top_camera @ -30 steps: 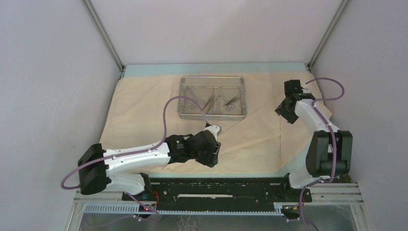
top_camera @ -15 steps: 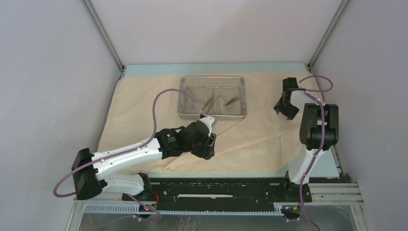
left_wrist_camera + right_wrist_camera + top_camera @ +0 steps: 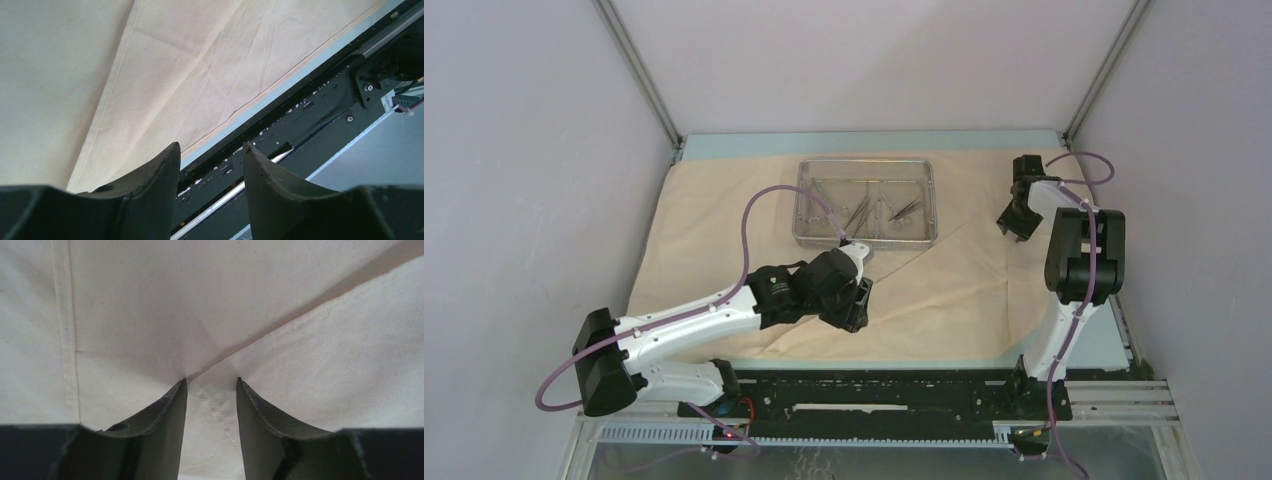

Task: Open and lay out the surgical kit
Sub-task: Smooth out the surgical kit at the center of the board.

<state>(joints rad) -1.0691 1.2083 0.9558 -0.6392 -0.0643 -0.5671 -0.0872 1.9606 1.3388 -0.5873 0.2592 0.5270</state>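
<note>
The beige cloth wrap (image 3: 714,230) lies spread over the table. The steel mesh tray (image 3: 929,205) sits on it at the back centre, holding several ring-handled instruments and tweezers (image 3: 869,210). My left gripper (image 3: 856,305) hovers open and empty over the cloth's front part; in the left wrist view (image 3: 210,145) its fingers frame the cloth's front edge (image 3: 240,100) and the black rail. My right gripper (image 3: 1016,218) is at the cloth's right side. In the right wrist view (image 3: 211,379) it is open, tips down on the cloth, straddling a folded flap edge (image 3: 280,322).
A diagonal flap edge (image 3: 924,262) runs from the right side toward the front left of the cloth. Black mounting rail (image 3: 874,395) lines the near edge. Grey enclosure walls and two slanted metal posts (image 3: 639,75) close in the sides. A blue table strip (image 3: 874,140) shows at the back.
My left arm swung left and its gripper moved slightly toward the tray. My right arm stretched out, carrying its gripper farther back along the cloth's right side.
</note>
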